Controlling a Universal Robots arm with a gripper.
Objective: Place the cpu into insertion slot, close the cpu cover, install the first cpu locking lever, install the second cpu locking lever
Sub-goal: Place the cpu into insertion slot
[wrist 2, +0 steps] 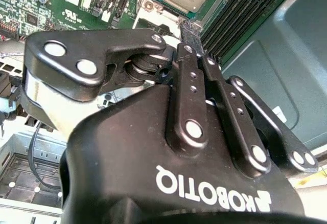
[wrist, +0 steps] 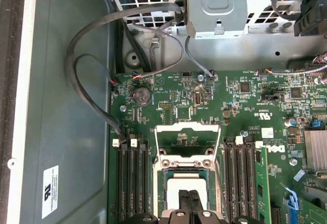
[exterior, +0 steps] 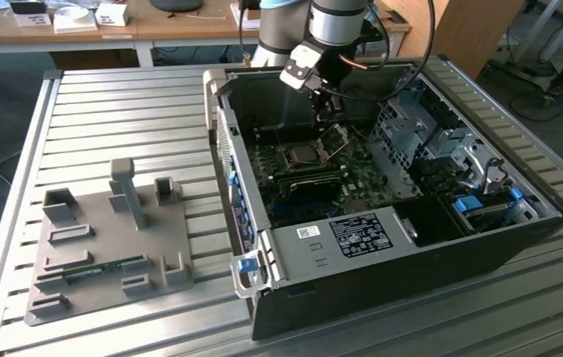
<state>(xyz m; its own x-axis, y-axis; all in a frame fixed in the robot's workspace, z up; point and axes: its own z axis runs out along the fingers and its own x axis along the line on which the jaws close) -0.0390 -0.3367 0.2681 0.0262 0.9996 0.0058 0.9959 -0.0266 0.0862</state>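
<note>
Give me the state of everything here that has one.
cpu, seated in the slot.
cover, open, raised off the cpu.
tool, shut, over the cpu.
case, open, lying on its side.

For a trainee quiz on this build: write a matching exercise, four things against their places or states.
Things:
1 cpu
2 cpu cover
3 memory stick
4 gripper

Places or states:
A swung up, open
B lying on the grey fixture plate
C hovering just above the cpu
D lying in the insertion slot

Pairs: 1-D, 2-A, 3-B, 4-C
</note>
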